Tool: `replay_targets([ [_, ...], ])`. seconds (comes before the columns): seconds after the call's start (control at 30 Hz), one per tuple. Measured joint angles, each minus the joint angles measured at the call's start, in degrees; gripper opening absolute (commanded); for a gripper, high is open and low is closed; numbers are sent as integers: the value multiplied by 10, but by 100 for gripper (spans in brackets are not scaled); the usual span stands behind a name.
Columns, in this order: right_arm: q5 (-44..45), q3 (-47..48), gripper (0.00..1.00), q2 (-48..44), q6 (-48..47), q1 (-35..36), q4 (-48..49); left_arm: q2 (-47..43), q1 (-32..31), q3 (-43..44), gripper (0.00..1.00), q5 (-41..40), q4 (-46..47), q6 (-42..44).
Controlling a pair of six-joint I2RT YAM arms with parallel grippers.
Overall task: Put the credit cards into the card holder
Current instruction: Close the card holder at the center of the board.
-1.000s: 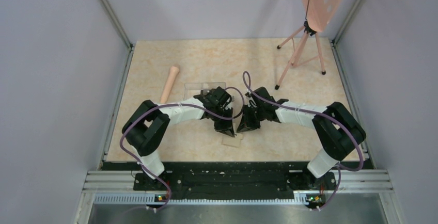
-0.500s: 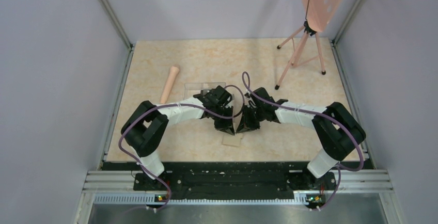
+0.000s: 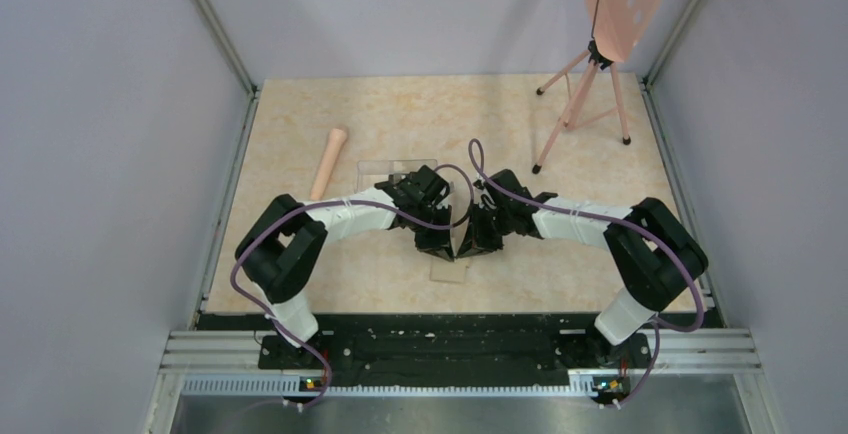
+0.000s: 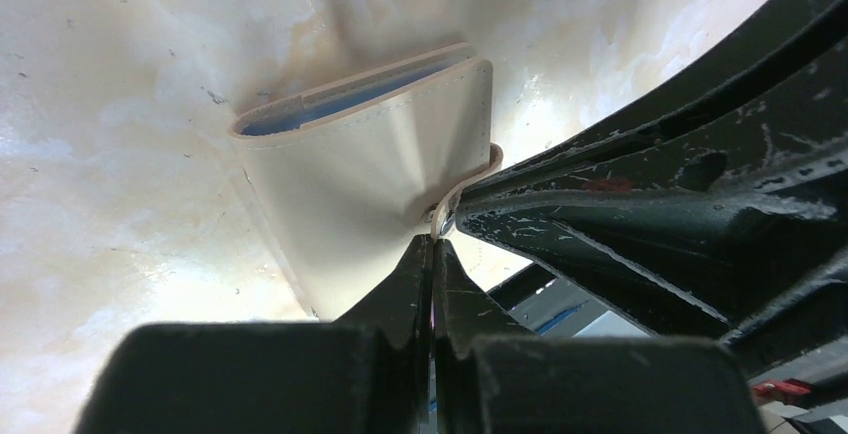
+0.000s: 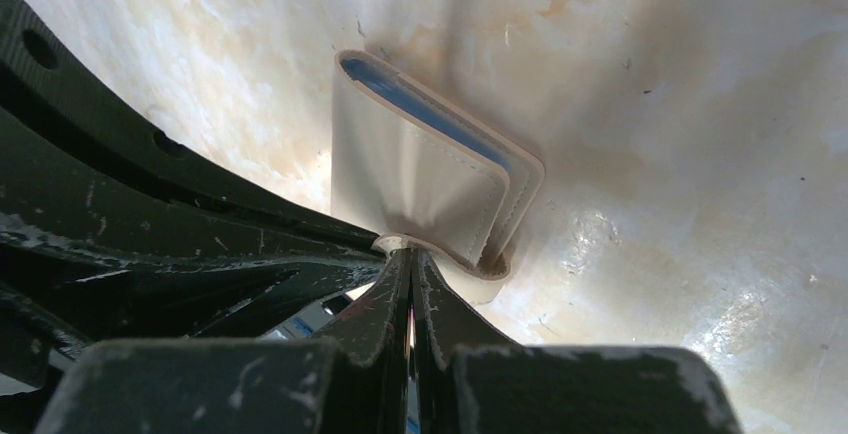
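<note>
Two robot arms meet at the middle of a marbled table [image 3: 300, 114], both gripping a tan card holder [image 4: 370, 154].
The left gripper [image 4: 432, 246] and right gripper [image 5: 410, 254] each have jaws pressed together, pinching an edge of the card holder, which sits slightly spread on the tabletop, blue lining showing.

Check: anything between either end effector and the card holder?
Nothing visible. The left end effector and the right end effector are each shut directly on an edge of the card holder, which is partly open between them.
</note>
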Motion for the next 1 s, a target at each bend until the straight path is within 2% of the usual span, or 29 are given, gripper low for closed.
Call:
replay_targets([
  [0.3,2,2,0,23,6,8,15,20,2,0,0,0,-7,-1],
  [0.77,35,23,0,27,2,26,-14,30,7,4,1,7,-13,-5],
  [0.93,61,22,0,11,-1,39,-22,10,3,-7,41,-1,-1,2],
  [1.0,75,22,2,-5,-4,46,-33,-15,2,-15,53,-8,3,6],
])
